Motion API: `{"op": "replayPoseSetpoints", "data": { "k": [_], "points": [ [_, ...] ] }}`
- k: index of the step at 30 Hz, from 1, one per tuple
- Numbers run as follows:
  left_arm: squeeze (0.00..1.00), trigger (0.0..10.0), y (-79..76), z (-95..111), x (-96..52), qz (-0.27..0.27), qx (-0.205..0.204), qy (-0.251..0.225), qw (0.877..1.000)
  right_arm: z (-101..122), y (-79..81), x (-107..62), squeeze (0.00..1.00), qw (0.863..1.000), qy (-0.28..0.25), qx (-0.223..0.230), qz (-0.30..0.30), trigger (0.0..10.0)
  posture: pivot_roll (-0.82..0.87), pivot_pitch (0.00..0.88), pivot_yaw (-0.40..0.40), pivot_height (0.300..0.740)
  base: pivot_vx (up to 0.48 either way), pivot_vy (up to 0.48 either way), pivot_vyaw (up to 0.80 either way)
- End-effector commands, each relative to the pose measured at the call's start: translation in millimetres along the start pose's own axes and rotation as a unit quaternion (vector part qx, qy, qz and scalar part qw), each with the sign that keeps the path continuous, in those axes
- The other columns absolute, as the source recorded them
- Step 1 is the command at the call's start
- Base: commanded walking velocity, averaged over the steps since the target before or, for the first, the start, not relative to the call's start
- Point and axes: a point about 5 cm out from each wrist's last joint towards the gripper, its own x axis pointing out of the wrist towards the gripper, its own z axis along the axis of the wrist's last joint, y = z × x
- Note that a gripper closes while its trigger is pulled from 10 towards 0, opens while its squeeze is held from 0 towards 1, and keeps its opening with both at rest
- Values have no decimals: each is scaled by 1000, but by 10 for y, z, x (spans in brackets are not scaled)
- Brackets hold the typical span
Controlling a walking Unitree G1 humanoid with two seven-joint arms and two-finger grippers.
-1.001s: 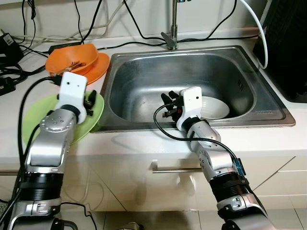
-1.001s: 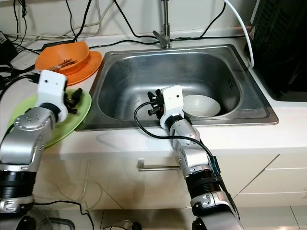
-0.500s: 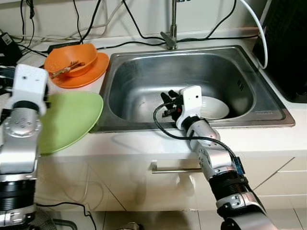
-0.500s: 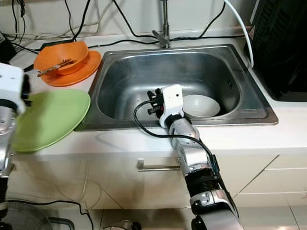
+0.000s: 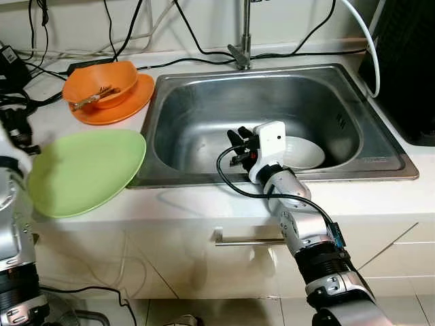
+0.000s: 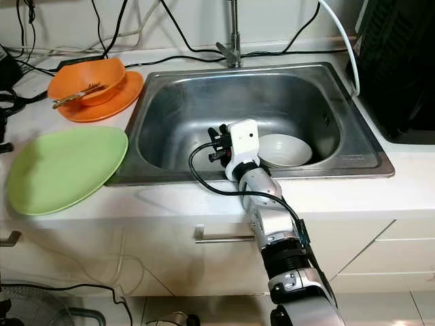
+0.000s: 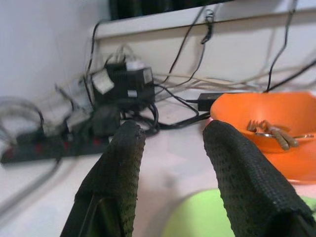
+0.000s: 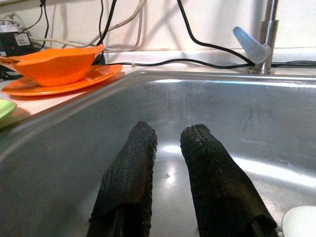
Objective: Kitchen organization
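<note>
Sink [image 5: 170, 95] holds the next job; white bowl [image 5: 302, 152] sits at its bottom, toward the right wall, w/ right gripper [image 5: 238, 145] hanging low in the basin just beside it on the robot's left; fingers [image 8: 131, 168] stand a narrow gap apart, holding nothing, tips aimed across the bare steel toward the faucet [image 8: 259, 34], not at the bowl. Green plate [image 6: 64, 166] lies flat on the counter [image 6: 204, 200] left of the sink, its edge lapping the sink rim; orange bowl [image 5: 102, 83] w/ some utensils in it rests on an orange plate [image 5: 132, 98] behind it. Left gripper [image 7: 170, 143] is off at the counter's left end, raised off the green plate's left side, fingers spread & empty, power strip & cables [image 7: 98, 98] beyond.

Judgement: step in hand looks like fetching the white bowl. To do it well, right wrist prob. should turn toward the bowl first; one finger inside the rim, one outside, pinch the wall rather than the curved base; lift straight up to clear the sink's front wall before moving sideways. Wet glaze may slip; grip firm, move slow.
</note>
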Motion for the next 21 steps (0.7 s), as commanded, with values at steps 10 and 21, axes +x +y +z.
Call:
{"op": "replayPoseSetpoints", "data": {
  "k": [10, 21],
  "points": [
    [0, 10000, 123, -218, -111, -43, -217, 49, 974, -159, 47, -22, 0, 999, 32, 12, 8, 10000, 235, 59, 117, 740, 0, 0, 0],
    [0, 10000, 29, -222, -408, -139, -286, 68, 945, -192, 62, -37, 0, 999, 36, 11, 11, 10000, 236, 61, 123, 740, 0, 0, 0]
  ]
}}
